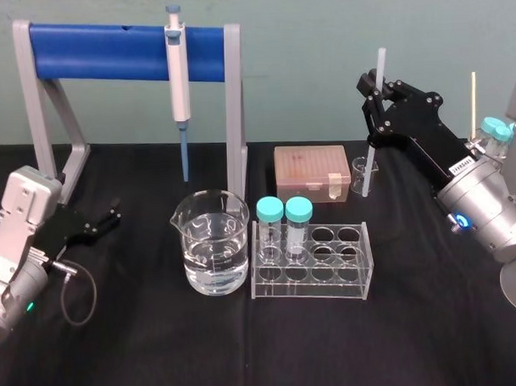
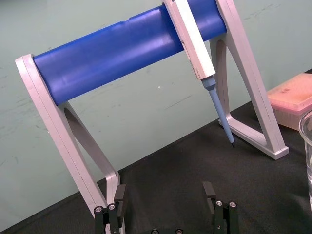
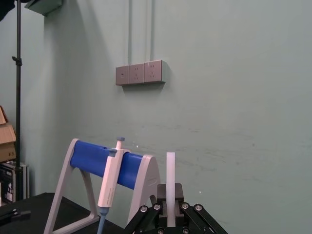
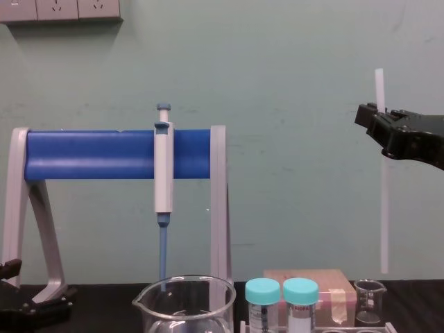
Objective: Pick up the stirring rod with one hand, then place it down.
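Observation:
The stirring rod (image 1: 373,130) is a thin white translucent stick, held upright at the back right of the table. My right gripper (image 1: 375,89) is shut on its upper part, with a short length sticking out above the fingers. In the chest view the stirring rod (image 4: 382,201) hangs down from the right gripper (image 4: 377,119), and its lower end is just above the rim of a small glass beaker (image 4: 370,300). The right wrist view shows the stirring rod (image 3: 170,187) clamped between the black fingers. My left gripper (image 1: 113,217) rests low at the left, open and holding nothing (image 2: 164,195).
A blue-barred stand (image 1: 109,52) at the back holds a white-and-blue pipette (image 1: 178,77). In front of it are a large beaker of water (image 1: 213,245), a clear tube rack (image 1: 350,266) with two teal-capped tubes, and a pink box (image 1: 312,172). The small beaker (image 1: 362,174) stands beside the box.

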Tool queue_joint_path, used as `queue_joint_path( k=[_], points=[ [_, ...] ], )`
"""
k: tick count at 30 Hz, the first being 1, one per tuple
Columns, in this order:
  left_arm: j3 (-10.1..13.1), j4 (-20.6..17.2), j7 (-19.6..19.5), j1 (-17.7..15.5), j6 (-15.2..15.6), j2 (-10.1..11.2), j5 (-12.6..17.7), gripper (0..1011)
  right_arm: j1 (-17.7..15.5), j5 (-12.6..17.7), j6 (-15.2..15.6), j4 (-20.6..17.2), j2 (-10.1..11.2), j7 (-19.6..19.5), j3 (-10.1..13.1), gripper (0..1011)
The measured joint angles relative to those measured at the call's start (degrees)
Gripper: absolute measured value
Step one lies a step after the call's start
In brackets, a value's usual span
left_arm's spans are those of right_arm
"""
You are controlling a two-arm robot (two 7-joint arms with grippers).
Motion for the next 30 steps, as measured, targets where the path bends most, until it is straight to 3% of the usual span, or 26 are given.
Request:
queue_joint_path(
  k=[30],
  points=[
    [0.0,0.0,0.0,0.0,0.0,0.0,0.0,1000,-0.6,0.0,0.4,-0.5,0.2,-0.1,0.2,79]
  ],
)
